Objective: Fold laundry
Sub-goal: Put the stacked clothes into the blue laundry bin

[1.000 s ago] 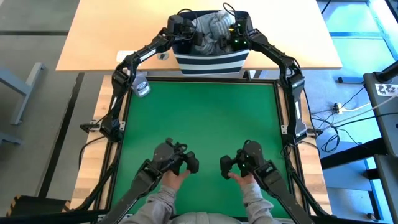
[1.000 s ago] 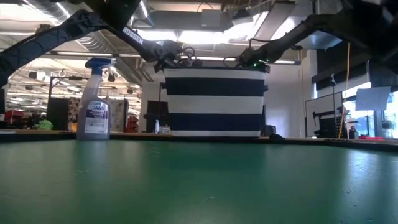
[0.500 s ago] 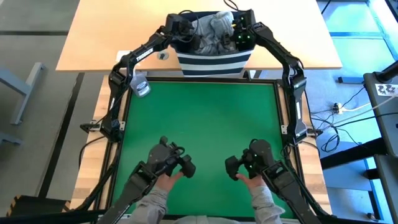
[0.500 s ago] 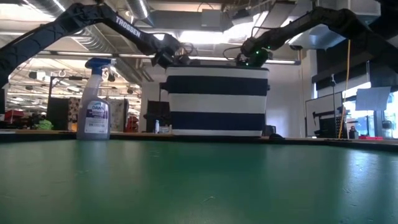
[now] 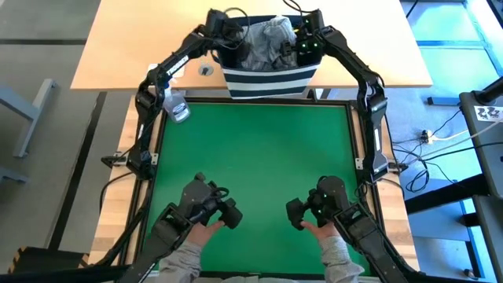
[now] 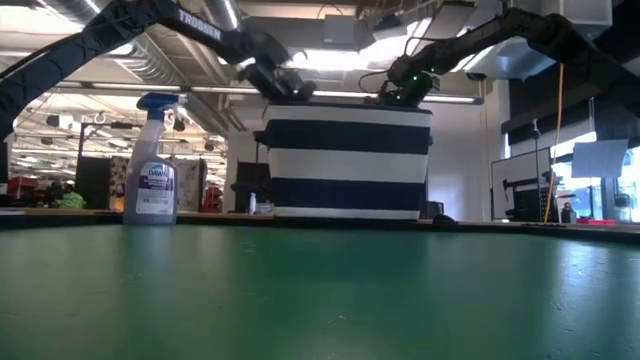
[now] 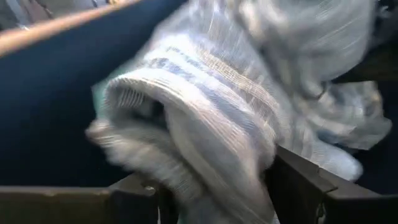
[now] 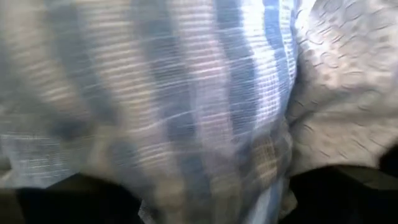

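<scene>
The laundry (image 5: 266,35) is heaped in the navy-and-white striped basket (image 5: 267,79) at the table's far edge. On top lies the grey-blue striped shirt (image 7: 249,81). A pale garment with a waffle texture (image 8: 342,93) lies beside it. My left gripper (image 5: 234,43) reaches into the basket from its left side and is shut on a bunch of the striped shirt. My right gripper (image 5: 292,45) reaches in from the right side. It is open, and striped cloth (image 8: 186,112) fills the space in front of its fingers. My left gripper pinches a thick bunched fold of the striped shirt (image 7: 211,168) between its two fingers (image 7: 298,180); it takes several layers. The fingers come slanting down from the basket's left side. The rest of the shirt lies on the heap in the basket. My right gripper has striped cloth close in front of it; I cannot tell whether it touches the cloth.
A spray bottle (image 5: 179,106) stands at the far left corner of the green mat (image 5: 251,149). A person's hands (image 5: 206,233) work two control arms over the mat's near edge. The basket's walls (image 6: 345,165) stand around the laundry.
Both grippers have risen a little over the basket. My left gripper has also rolled about its own line and keeps its hold on the striped shirt, whose bunch has come up with it. My right gripper has stayed open.
</scene>
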